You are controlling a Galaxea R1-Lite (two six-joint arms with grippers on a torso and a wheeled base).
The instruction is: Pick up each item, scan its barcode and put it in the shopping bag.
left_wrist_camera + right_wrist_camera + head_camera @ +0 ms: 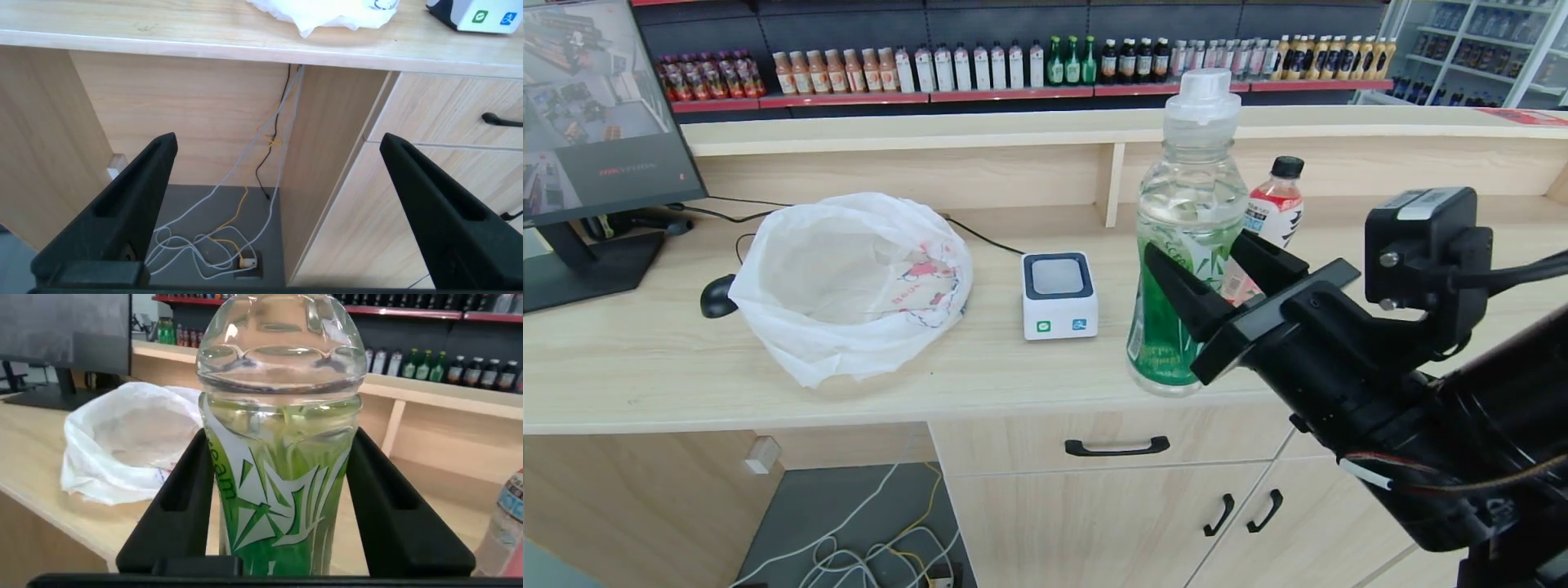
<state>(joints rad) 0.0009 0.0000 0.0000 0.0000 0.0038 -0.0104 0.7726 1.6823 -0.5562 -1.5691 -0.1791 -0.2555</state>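
— Where's the bottle?
— Held upright above the counter, right of the scanner. The right gripper clasps both its sides (green leaf label, white lettering).
— The left gripper?
— Spread wide, just off the counter's near edge. The shopping bag sits left of the scanner.

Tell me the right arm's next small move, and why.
Probably carry the green bottle back and to the right a little. The right gripper looks shut on its label, one finger on each side, and the bottle is already held up off the counter. It should stay clear of the surface when swinging left to the scanner, which sits between it and the bag.
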